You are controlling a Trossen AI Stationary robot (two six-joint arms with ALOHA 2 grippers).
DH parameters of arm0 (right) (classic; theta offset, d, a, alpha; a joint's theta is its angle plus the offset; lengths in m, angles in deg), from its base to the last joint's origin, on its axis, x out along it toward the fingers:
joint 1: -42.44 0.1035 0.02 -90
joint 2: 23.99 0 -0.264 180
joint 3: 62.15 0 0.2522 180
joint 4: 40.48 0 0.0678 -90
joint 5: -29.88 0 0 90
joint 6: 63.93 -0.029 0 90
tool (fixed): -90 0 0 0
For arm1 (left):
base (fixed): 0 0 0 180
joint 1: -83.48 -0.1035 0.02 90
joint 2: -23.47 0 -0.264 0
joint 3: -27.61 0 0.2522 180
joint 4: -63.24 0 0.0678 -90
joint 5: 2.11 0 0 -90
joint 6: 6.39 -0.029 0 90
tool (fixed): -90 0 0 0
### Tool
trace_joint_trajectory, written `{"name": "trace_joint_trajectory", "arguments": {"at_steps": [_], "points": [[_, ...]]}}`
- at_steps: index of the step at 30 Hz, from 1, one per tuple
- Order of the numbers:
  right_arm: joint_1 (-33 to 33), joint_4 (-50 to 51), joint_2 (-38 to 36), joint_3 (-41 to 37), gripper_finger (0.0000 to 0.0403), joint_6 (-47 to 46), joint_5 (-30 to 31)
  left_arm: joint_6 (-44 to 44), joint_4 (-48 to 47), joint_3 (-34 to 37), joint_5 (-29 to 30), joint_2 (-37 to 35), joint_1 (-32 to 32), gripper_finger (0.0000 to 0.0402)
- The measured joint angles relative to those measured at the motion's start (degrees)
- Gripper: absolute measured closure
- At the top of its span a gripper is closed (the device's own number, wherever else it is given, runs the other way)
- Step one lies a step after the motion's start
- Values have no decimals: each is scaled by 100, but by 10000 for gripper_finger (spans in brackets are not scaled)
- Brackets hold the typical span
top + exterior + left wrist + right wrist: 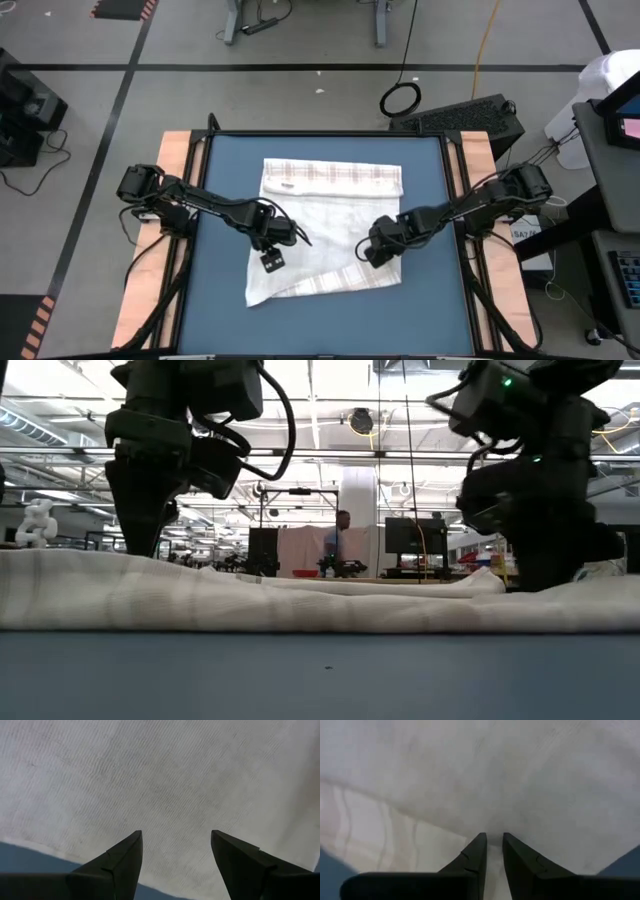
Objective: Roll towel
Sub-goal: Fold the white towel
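The left gripper hangs with fingers spread over the left side of the towel, which lies wrinkled in the middle of the blue table, its long edge running side to side and a near flap folded over. On the right side, the right gripper has pinched its fingers together on a fold. Nothing else crowds the cloth, and the left gripper sits higher above it than the right.
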Motion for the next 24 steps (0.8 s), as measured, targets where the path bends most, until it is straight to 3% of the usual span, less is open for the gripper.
{"name": "trace_joint_trajectory", "arguments": {"at_steps": [10,24], "points": [[755,-665,-2,0,349,-272,-660,2,329,-2,35,0,-2,163],[2284,-1542,-4,2,342,-1768,-1037,0,282,-2,-177,0,98,163]]}}
